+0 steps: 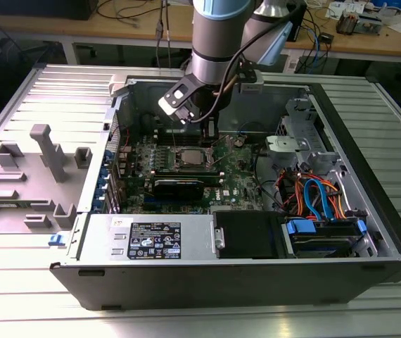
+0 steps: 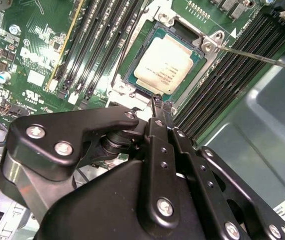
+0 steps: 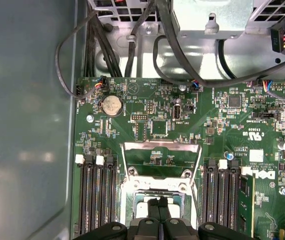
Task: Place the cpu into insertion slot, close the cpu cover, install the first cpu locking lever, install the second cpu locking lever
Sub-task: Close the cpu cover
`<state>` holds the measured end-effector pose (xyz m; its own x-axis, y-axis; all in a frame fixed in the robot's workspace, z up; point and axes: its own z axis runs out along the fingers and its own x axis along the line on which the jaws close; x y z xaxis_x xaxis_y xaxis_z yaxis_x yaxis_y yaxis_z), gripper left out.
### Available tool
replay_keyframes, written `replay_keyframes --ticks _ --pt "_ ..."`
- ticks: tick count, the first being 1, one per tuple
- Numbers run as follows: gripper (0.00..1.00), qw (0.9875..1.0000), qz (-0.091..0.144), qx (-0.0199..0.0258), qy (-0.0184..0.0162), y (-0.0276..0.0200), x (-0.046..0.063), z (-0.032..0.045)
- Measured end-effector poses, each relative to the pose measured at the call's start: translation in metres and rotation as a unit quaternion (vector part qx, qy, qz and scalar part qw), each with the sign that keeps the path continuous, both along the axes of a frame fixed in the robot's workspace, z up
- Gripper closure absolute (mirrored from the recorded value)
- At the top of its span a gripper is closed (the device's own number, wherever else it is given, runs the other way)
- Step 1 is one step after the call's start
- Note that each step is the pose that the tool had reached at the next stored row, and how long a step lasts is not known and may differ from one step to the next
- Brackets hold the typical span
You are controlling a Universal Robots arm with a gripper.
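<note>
The exterior view looks down from high up and far off at the whole open computer case (image 1: 186, 278), with the arm (image 1: 214, 42) reaching in. Both wrist cameras ride on the arm and look down inside. The second wrist view is very near, peeking past the gripper (image 2: 157, 106) at the cpu (image 2: 163, 65). The first wrist view sees more of the green board (image 3: 182, 125). All three share the insertion slot (image 1: 188, 158).

Bright even light, with glare on the ribbed table (image 1: 17, 282).
</note>
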<state>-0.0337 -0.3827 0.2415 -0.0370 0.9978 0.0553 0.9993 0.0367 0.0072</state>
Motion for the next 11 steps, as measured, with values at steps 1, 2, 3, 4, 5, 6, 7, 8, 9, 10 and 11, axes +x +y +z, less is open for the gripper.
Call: replay_keyframes --ticks 1,2,3,4,5,6,7,8,9,10,11 --pt "0.89 1.0000 0.000 0.0000 0.0000 0.0000 0.0008 0.0000" --pt "0.89 1.0000 0.000 -0.0002 0.0000 0.0000 0.0013 0.0000" --pt "0.89 1.0000 0.000 -0.0004 0.0001 0.0000 0.0013 0.0004" --pt "0.89 1.0000 0.000 -0.0004 0.0000 0.0001 0.0013 0.0009" --pt "0.89 1.0000 0.000 -0.0003 0.0000 0.0000 0.0013 0.0019" --pt "0.89 1.0000 0.000 -0.0003 0.0000 0.0000 0.0013 0.0029" --pt "0.89 1.0000 0.000 -0.0003 0.0000 0.0000 0.0013 0.0040" --pt "0.89 1.0000 0.000 -0.0002 0.0000 0.0000 0.0014 0.0042" --pt "0.89 1.0000 0.000 -0.0002 0.0000 0.0000 0.0025 0.0042" --pt "0.89 1.0000 0.000 -0.0002 0.0000 0.0000 0.0041 0.0042" --pt "0.89 1.0000 0.000 -0.0003 0.0000 0.0000 0.0070 0.0043"
